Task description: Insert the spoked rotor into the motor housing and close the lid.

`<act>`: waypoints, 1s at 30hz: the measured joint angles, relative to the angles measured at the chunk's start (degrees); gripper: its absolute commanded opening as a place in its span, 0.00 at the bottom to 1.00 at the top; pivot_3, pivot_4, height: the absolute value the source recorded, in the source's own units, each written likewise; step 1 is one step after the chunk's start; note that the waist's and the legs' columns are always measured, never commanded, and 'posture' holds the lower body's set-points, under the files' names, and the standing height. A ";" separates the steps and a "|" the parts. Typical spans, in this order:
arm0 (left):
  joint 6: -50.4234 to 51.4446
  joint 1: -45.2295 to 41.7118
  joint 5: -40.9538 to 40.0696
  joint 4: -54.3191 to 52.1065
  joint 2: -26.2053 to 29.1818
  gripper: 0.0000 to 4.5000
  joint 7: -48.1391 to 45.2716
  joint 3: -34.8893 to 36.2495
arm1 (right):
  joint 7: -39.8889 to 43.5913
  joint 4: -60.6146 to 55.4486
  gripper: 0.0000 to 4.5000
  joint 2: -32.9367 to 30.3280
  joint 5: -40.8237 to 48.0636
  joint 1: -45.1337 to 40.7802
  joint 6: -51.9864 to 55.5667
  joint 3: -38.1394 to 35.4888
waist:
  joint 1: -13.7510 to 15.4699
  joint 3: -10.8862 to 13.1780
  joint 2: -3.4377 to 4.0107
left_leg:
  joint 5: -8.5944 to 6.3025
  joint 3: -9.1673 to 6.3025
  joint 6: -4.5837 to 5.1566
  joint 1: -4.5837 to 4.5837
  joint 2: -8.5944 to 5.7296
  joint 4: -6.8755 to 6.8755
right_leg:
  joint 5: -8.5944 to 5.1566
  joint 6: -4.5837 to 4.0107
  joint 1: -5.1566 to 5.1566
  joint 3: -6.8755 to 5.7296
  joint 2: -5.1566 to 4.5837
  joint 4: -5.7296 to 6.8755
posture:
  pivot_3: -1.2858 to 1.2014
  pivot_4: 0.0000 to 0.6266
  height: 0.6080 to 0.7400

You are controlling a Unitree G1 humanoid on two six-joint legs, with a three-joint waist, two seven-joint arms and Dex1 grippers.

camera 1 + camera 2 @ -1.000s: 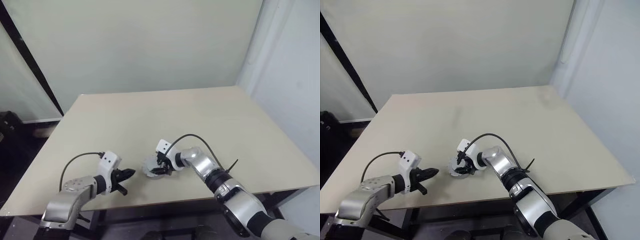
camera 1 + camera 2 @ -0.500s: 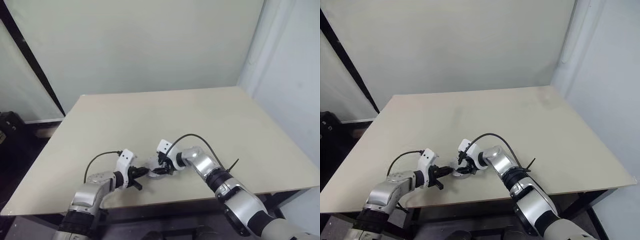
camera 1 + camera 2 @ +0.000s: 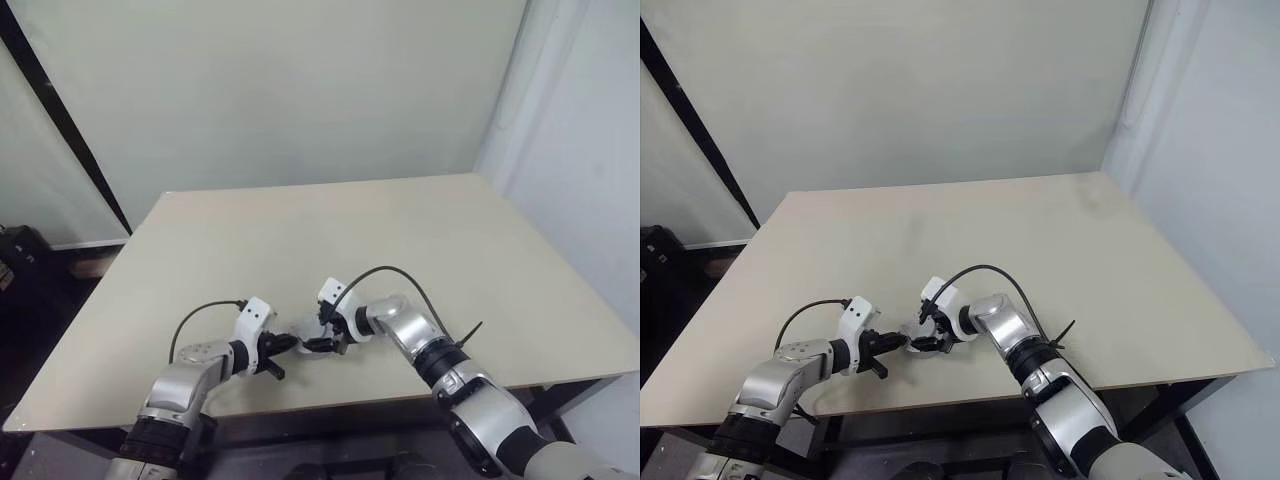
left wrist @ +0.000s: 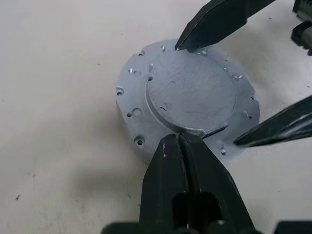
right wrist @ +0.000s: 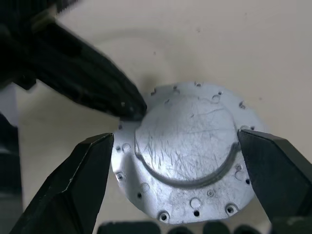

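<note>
Round grey scratched metal lid [image 4: 187, 95] lying flat on beige table [image 3: 330, 230]; left gripper [image 4: 179, 141], pressed together, now touches its rim; right gripper [image 5: 178, 146] spread astride.

Motor housing [image 4: 187, 97] top down, windings hidden (rotor unseen), left end effector [image 4: 179, 139] tips covering its rim

Round grey metal lid [image 4: 187, 100] lies flat on beige table [image 3: 420, 230], near its front edge, midway along.
</note>
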 measured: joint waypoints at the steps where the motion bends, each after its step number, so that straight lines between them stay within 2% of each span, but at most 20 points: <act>1: 0.00 -0.01 0.00 0.00 -0.01 0.00 0.03 -0.04 | -0.32 -1.01 0.99 0.18 1.09 -0.05 1.41 -1.59 | 0.01 0.00 0.00 | 0.00 -0.01 0.00 0.00 0.01 0.00 | 0.00 0.00 0.01 0.00 -0.01 0.00 | 0.52 0.00 1.00; 9: 0.35 -0.24 0.00 -0.03 -0.02 0.00 0.03 -0.31 | -7.54 -2.48 0.99 -0.36 10.33 -3.15 18.15 -15.29 | 0.03 -0.02 0.03 | 0.01 0.00 0.02 -0.01 0.00 0.00 | 0.00 0.00 0.01 0.01 -0.06 -0.01 | 0.52 0.00 1.00; 17: 0.51 -0.43 0.04 0.02 -0.02 0.00 0.00 -0.56 | -15.23 6.12 0.99 -1.76 16.50 -4.24 32.54 -26.65 | 0.02 -0.04 0.13 | 0.03 0.03 0.06 -0.02 -0.02 -0.01 | -0.01 -0.01 0.02 0.00 -0.08 -0.03 | 0.52 0.00 1.00; 23: 0.49 -0.71 0.07 0.43 -0.01 0.00 -0.07 -0.59 | -16.66 8.52 0.99 -1.03 20.97 -4.24 38.38 -31.90 | 0.01 -0.04 0.19 | 0.03 0.07 0.06 -0.03 -0.01 0.01 | -0.01 -0.01 0.04 -0.02 -0.08 -0.03 | 0.52 0.00 1.00; 30: 0.51 -0.97 0.12 0.61 0.13 0.00 -0.36 -0.66 | -19.99 12.44 0.99 1.21 23.79 -4.24 39.07 -36.18 | 0.00 -0.04 0.21 | 0.02 0.10 0.05 -0.04 -0.02 0.02 | -0.01 0.00 0.06 -0.02 -0.09 -0.06 | 0.52 0.00 1.00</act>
